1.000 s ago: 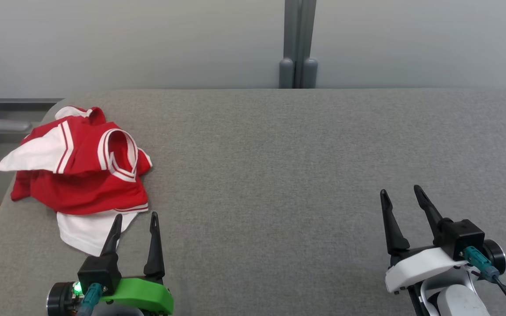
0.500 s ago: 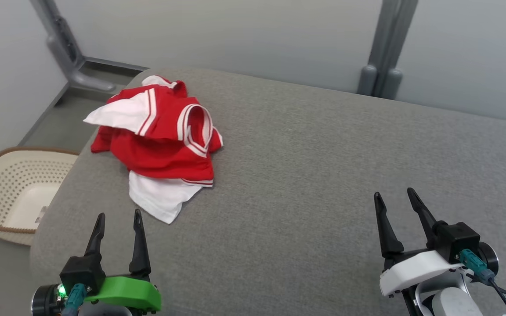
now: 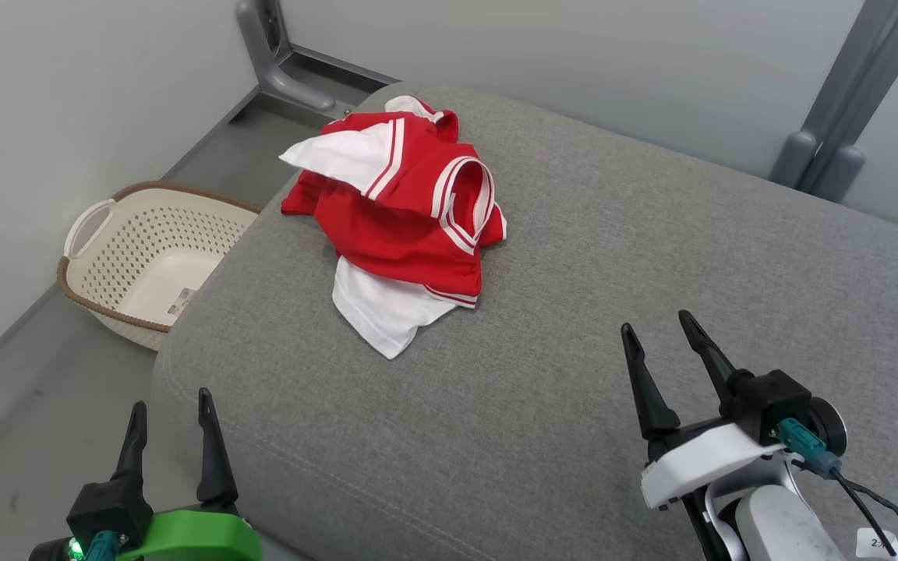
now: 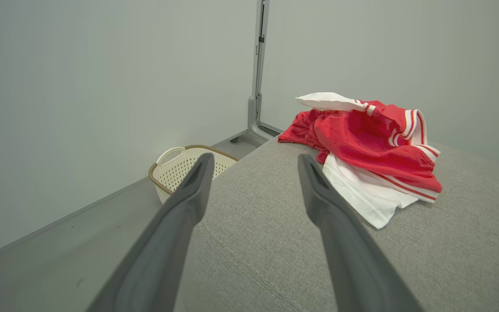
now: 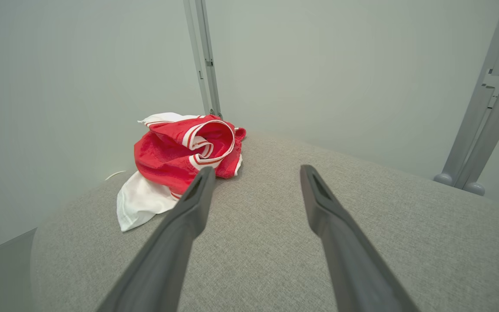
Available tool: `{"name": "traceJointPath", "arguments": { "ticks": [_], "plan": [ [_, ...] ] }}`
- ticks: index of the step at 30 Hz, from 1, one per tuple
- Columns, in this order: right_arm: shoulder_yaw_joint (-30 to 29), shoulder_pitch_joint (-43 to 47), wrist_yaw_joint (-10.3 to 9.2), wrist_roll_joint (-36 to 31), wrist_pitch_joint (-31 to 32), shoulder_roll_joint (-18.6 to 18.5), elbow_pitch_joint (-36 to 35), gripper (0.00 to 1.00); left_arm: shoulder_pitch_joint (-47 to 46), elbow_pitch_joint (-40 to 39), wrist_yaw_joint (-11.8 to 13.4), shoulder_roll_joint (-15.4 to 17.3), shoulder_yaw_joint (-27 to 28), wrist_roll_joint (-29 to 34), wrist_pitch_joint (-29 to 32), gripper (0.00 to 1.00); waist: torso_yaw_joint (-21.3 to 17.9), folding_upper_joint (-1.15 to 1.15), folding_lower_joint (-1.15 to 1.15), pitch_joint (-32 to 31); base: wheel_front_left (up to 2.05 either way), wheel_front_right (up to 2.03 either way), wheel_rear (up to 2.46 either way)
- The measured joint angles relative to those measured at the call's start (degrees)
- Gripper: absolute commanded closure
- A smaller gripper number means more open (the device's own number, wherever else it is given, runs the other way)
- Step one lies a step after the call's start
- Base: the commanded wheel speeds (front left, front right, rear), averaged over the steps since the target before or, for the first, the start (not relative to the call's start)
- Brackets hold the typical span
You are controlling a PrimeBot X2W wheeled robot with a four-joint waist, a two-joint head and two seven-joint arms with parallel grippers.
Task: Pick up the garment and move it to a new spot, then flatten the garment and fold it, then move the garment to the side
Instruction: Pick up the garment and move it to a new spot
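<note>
Grey upholstered cushion point(image 3: 613, 257) of woven fabric, with a rounded corner and a stitched seam along the near edge. Directly on it, toward the far left corner: crumpled red-and-white garment point(image 3: 410, 210), red body with white striped trim, a white panel spread flat on the near side, left side reaching the cushion's edge. Left of the cushion: grey floor point(image 3: 36, 405), bearing a cream perforated basket point(image 3: 118, 245) with a brown rim, just beside the cushion.

Grey fabric-upholstered pad point(image 3: 589, 257) with rounded corners and a stitched seam near the front edge, cream perforated plastic laundry basket point(image 3: 131, 248) with brown rim on grey floor point(image 3: 36, 421) just beside the pad's left corner, grey metal posts point(image 3: 827, 148) against pale wall point(image 3: 83, 93)
</note>
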Motion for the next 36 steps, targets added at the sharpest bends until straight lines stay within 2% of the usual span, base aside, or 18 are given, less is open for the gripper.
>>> {"name": "traceJointPath", "arguments": {
  "ticks": [12, 17, 22, 28, 36],
  "plan": [
    [-0.16, -1.05, 0.0, -0.18, 0.15, -0.04, 1.1, 0.0, 0.5, -0.86, 0.44, -0.32, 0.31, -0.24, -0.22, 0.0, 0.83, 0.0, 0.0, 1.53, 0.0, 0.0, 0.0],
    [-1.22, -0.71, 0.0, -0.26, 0.08, -0.03, 1.11, 0.0, -1.94, 1.45, -1.35, -0.26, -0.14, -2.16, 1.41, 0.0, 0.55, 0.0, 0.0, 1.32, 0.0, 0.0, 0.0],
    [-2.42, -0.51, 0.0, -1.13, 0.19, -0.04, 0.66, 0.0, -11.15, 5.77, -3.8, -0.47, -0.86, -5.89, 6.83, 0.0, 0.42, 0.0, 0.0, 1.85, 0.0, 0.0, 0.0],
    [-3.85, 0.13, 0.0, -3.82, 2.03, -0.04, -1.63, 0.0, -28.09, 18.76, -7.09, -1.44, -2.13, -13.48, 17.01, 0.0, 0.29, 0.0, 0.0, 3.71, 0.0, 0.0, 0.0],
    [-1.22, 0.53, 0.01, -7.5, 6.41, 0.02, -6.23, 0.0, -43.4, 34.39, -7.87, -2.0, -2.19, -22.87, 23.02, 0.0, -2.5, 0.0, 0.0, 6.55, 0.0, 0.0, 0.0]
  ]
}}
